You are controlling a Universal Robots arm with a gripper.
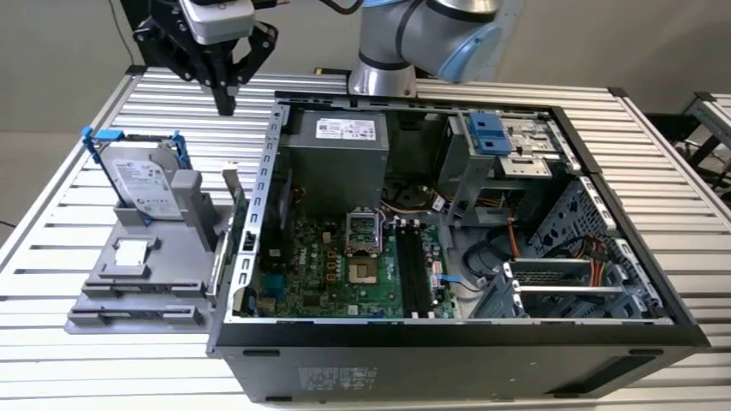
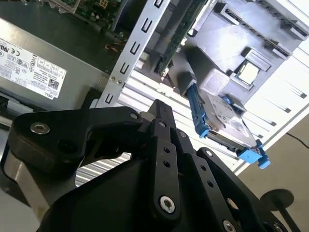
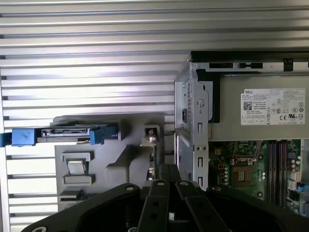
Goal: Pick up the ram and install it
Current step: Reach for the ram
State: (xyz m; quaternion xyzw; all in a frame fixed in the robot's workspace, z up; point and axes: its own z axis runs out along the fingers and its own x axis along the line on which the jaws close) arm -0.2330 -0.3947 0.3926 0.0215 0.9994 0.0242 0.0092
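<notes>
The ram [image 1: 232,208], a thin greyish-green stick, stands on its long edge in a grey holder [image 1: 137,295] on the slatted metal tabletop [image 1: 68,171]. It is in the low slotted blocks at the holder's front, left of the open computer case [image 1: 457,342] in the exterior view. In the second wrist view the ram [image 2: 179,34] shows as a narrow strip in those blocks. A silver hard drive [image 1: 143,184] in a blue-handled frame stands upright in the same holder. Inside the case, the motherboard's long black slots [image 1: 413,270] lie empty. The gripper [image 1: 225,104] hangs above the tabletop beyond the holder, well apart from the ram, its fingers [image 3: 161,176] drawn close together and holding nothing.
</notes>
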